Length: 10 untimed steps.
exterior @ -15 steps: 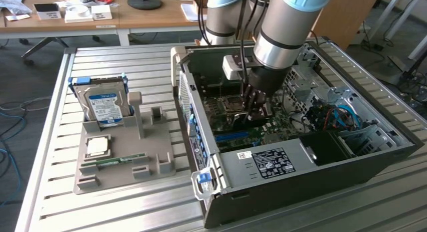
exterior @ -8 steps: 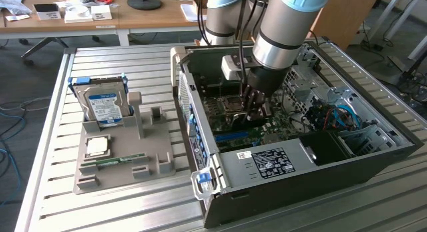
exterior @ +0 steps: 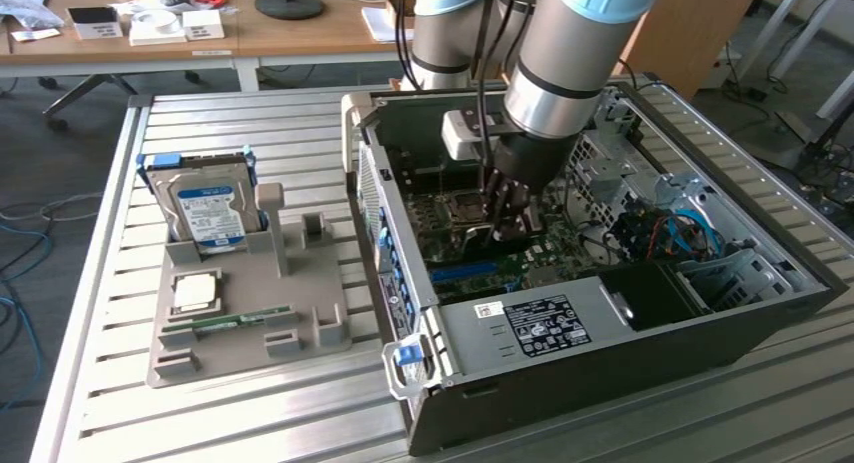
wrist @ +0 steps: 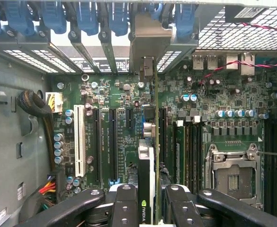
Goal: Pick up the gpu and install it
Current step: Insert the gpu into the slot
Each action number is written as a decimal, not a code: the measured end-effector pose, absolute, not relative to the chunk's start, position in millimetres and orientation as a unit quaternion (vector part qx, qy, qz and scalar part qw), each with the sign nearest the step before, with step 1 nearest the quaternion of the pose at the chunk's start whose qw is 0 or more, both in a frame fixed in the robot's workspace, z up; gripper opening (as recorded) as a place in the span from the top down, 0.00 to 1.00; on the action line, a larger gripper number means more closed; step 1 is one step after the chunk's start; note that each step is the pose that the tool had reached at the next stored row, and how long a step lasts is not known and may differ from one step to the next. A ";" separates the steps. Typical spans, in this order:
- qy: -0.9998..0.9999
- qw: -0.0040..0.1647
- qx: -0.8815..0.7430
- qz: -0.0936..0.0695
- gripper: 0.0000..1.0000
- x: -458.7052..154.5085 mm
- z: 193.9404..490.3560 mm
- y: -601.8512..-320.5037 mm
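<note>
My gripper [exterior: 514,215] reaches down into the open computer case [exterior: 601,348], over the motherboard [wrist: 223,104]. In the wrist view the gripper [wrist: 150,198] is shut on the gpu [wrist: 149,156], a thin dark card seen edge-on with a green logo label near my fingers [wrist: 124,201]. The card stands upright along the row of long black expansion slots [wrist: 113,142]. Its silver bracket [wrist: 150,40] sits against the case's rear slot openings. Whether the card's edge is pressed into a slot I cannot tell.
A white slot [wrist: 79,142] and a CPU socket [wrist: 230,175] flank the card. Cable bundles [wrist: 34,106] lie beside the board. Outside the case, a grey holder [exterior: 247,328] carries a hard drive [exterior: 207,208], a chip [exterior: 196,291] and a RAM stick [exterior: 227,323].
</note>
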<state>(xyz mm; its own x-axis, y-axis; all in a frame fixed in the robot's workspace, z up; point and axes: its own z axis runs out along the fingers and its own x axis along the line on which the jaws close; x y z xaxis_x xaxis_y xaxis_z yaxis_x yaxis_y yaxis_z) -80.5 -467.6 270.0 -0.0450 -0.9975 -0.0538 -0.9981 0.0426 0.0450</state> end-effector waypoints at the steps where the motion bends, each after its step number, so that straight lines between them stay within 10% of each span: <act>1: 0.722 0.004 -0.691 0.035 0.73 -80.9 270.0 -467.6; 10: 0.722 0.004 -0.691 0.035 0.73 -83.4 265.7 -467.6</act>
